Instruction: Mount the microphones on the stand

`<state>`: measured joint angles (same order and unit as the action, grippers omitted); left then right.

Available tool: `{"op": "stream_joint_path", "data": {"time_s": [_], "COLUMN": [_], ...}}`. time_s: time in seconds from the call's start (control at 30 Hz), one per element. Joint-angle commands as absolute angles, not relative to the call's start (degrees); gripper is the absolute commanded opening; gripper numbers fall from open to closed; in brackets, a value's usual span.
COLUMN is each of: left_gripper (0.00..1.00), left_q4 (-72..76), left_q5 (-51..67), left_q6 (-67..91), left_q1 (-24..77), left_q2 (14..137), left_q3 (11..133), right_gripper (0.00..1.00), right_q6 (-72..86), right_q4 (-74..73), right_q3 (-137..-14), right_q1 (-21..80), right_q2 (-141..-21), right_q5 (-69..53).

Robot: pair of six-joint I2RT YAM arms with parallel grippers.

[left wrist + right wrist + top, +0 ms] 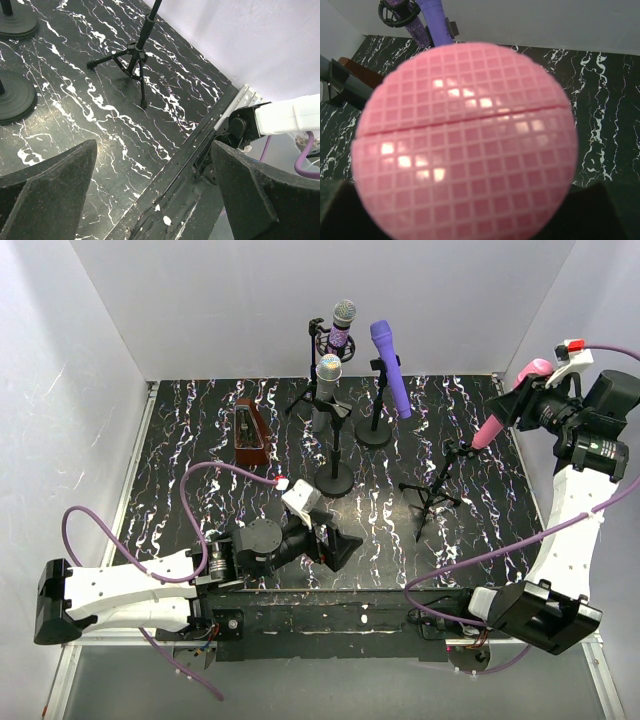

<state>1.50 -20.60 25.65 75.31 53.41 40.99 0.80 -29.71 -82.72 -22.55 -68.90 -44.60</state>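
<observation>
Pink microphone (492, 430): clenched in right gripper (522, 398), tail at tripod stand (435, 490) top.
Left gripper (150, 187): released, well above marbled table (200, 440).

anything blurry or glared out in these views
right wrist: the pink microphone head fills the frame, slightly soft, with white glare patches; left wrist: the table is sharp, the left claw dark and underlit; top external: evenly lit, no harsh shadows

Left arm (130, 595) and right arm (578, 502): white link shells, black joints and bases, purple cables (215, 472) looping alongside; black wedge fingers (45, 200).
</observation>
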Motion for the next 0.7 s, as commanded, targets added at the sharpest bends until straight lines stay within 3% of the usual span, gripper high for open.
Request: {"op": "stream_joint_path", "data": {"time_s": [0.0, 0.67], "left_gripper": [0.98, 0.98], "left_q4": [0.8, 0.8], "left_q5": [-21.5, -21.4], "left_q6": [25.6, 26.1], "left_q1": [75.1, 75.1], "left_q2": [52.1, 51.7], "left_q3": [40.5, 39.7], "right_gripper": [0.01, 0.01], "right_q6": [-2.7, -9.1], "right_q4": [-33.8, -41.3], "right_q3": [-83.4, -80.3], "right_q1": [-23.0, -20.8], "right_q2": [-70.5, -74.7], "right_q5": [-45.9, -45.7]}}
